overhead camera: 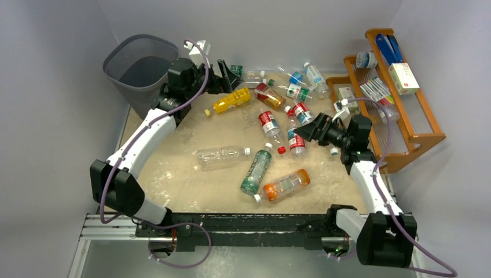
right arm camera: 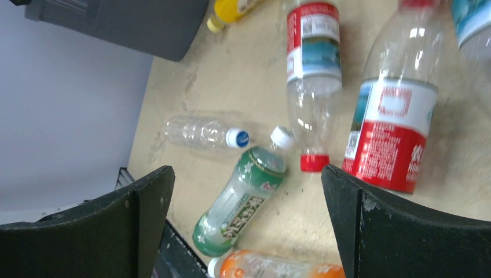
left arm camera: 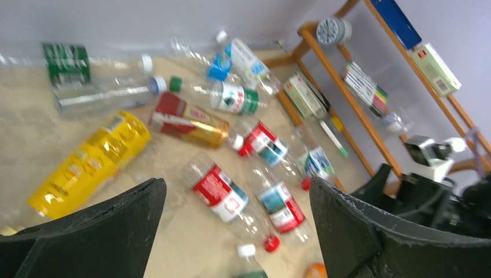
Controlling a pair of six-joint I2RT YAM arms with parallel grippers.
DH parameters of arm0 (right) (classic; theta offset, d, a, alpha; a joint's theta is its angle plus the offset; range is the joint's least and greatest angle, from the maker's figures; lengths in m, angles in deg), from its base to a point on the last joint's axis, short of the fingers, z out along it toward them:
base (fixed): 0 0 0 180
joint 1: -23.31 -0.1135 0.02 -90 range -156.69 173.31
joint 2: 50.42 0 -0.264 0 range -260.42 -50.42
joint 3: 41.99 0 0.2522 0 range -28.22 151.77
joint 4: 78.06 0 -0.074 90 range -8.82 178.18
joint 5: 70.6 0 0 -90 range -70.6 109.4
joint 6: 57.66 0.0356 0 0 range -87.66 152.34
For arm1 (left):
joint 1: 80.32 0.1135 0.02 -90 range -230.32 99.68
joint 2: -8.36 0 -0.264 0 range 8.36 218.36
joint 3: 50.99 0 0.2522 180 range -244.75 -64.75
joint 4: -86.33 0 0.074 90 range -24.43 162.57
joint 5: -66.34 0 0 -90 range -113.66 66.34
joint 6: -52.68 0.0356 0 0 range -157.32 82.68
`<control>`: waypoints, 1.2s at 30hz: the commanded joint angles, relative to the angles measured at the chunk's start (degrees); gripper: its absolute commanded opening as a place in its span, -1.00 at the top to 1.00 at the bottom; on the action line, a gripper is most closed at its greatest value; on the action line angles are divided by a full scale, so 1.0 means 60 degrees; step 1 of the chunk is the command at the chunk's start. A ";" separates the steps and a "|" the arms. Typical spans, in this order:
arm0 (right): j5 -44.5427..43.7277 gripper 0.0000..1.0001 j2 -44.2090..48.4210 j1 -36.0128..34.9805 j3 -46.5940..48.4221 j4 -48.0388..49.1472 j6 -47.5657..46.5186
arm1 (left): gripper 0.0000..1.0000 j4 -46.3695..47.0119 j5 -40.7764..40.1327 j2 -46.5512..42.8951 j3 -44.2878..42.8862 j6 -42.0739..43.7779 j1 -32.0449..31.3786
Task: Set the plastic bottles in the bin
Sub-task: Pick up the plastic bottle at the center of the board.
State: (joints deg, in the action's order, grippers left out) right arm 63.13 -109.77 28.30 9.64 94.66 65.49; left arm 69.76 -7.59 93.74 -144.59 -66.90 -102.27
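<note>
Nearest to us an orange bottle (overhead camera: 284, 185) lies on the tan table (overhead camera: 173, 179), its long axis left to right and its white cap toward the left. Just beyond it a green-labelled bottle (overhead camera: 256, 169) runs near to far, cap at the far end. To its left a clear bottle (overhead camera: 222, 156) lies crosswise, cap pointing right.

Further in, a red-labelled bottle (overhead camera: 270, 123) slants from far left to near right with its red cap at the near end. Beside it a second red-labelled bottle (overhead camera: 296, 141) lies roughly near to far. Over that one we see the right gripper (overhead camera: 307, 130) hovering, jaws spread wide and holding nothing.

Beyond, a yellow bottle (overhead camera: 232, 100) lies on a slant, cap toward the near left. The left gripper (overhead camera: 228, 78) hangs just past it, jaws likewise wide apart and empty, close beside the bin (overhead camera: 139, 63).

The far bottles (overhead camera: 298, 92) lie on their sides near the back edge, pointing every which way. The bin stands upright at the far left corner, and a wooden rack (overhead camera: 414, 136) stands along the right side
</note>
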 commanded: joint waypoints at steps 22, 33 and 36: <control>-0.1075 -1.00 0.2043 0.0003 -0.1088 -0.1965 -0.1068 | -0.88 -0.0850 -0.0900 -0.1853 0.3702 -0.1228 0.0260; -0.2697 -0.92 0.1006 -0.0071 -0.0443 -0.2109 -0.1413 | -0.88 -0.0586 -0.0271 -0.0878 0.4169 -0.1476 0.0238; -0.3369 -0.86 0.0185 -0.0266 0.0097 -0.2143 -0.1675 | -0.88 -0.0514 -0.0237 -0.0775 0.4200 -0.1692 0.0226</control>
State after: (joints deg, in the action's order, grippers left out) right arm 49.42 -104.24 28.00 4.13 81.03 58.12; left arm 63.91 -8.99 88.94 -119.28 -75.71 -100.61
